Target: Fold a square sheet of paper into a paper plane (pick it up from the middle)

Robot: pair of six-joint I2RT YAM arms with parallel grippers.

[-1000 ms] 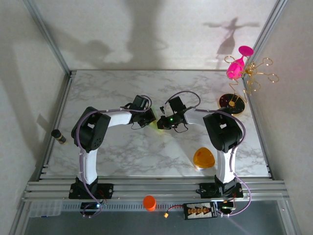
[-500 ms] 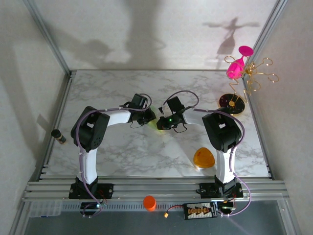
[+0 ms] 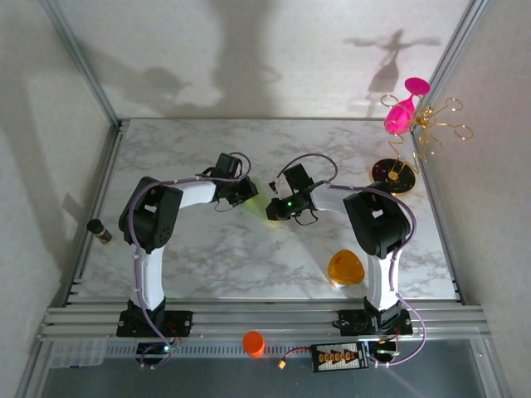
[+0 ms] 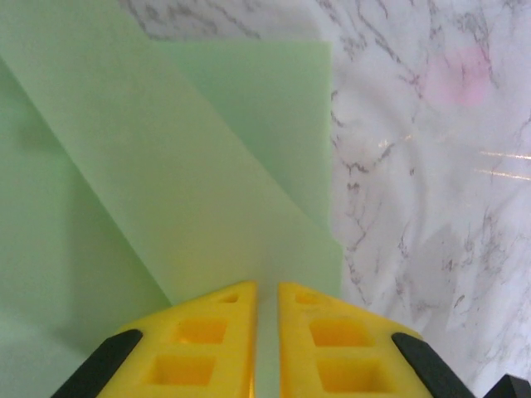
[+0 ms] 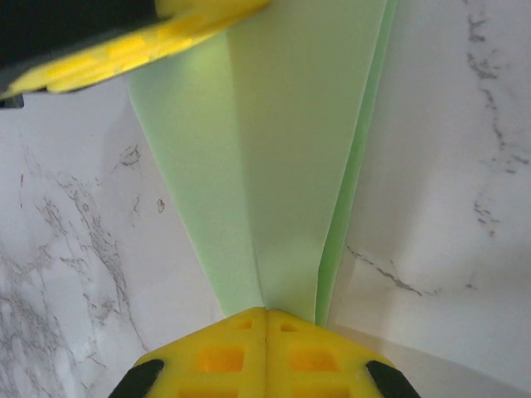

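Two arms reach in toward the middle of the marble counter (image 3: 249,265), the left arm (image 3: 195,193) from the left and the right arm (image 3: 332,199) from the right, and the green paper (image 3: 255,203) sits between their tips. In the right wrist view the paper is a long narrow wedge with a lengthwise crease, wide at its far end and tapering toward the camera. The right jaws are clenched, with no gap between their yellow fingers (image 5: 216,361). The paper's narrow end runs straight into the seam between them, so they grasp it there. At the wide end a yellow finger (image 5: 124,58) of the left arm lies over the paper. In the left wrist view folded layers overlap with slanted edges, and bare marble shows to their right. The left jaws stand a thin slit apart with pale green showing through the slit; whether they pinch the paper cannot be told. An orange rounded-triangle object (image 3: 346,268) lies on the counter near the right arm, well apart from the paper
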